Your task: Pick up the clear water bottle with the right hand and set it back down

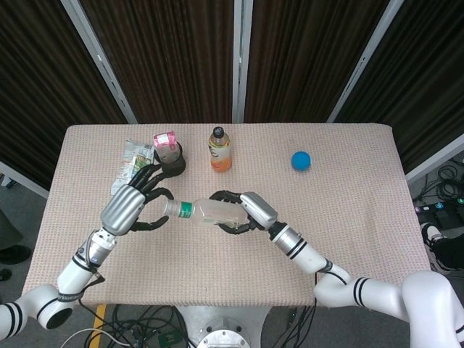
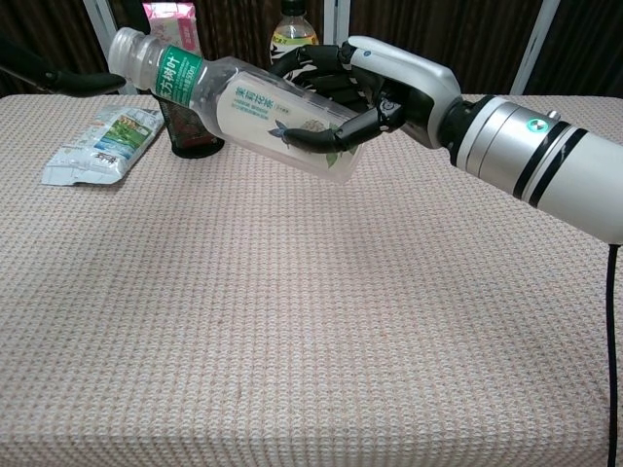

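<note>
My right hand (image 1: 246,212) (image 2: 375,92) grips the clear water bottle (image 1: 204,212) (image 2: 243,102) around its lower body and holds it above the table. The bottle lies nearly on its side, its white cap and green label pointing to the left. My left hand (image 1: 130,204) hovers just left of the cap with its fingers spread around the neck end, holding nothing. In the chest view only dark fingertips (image 2: 73,80) of the left hand show at the left edge.
At the back of the table (image 1: 348,217) stand an orange drink bottle (image 1: 220,149), a dark cup with a pink carton (image 1: 167,148) and a crumpled snack packet (image 1: 134,157). A blue ball (image 1: 301,160) lies at the back right.
</note>
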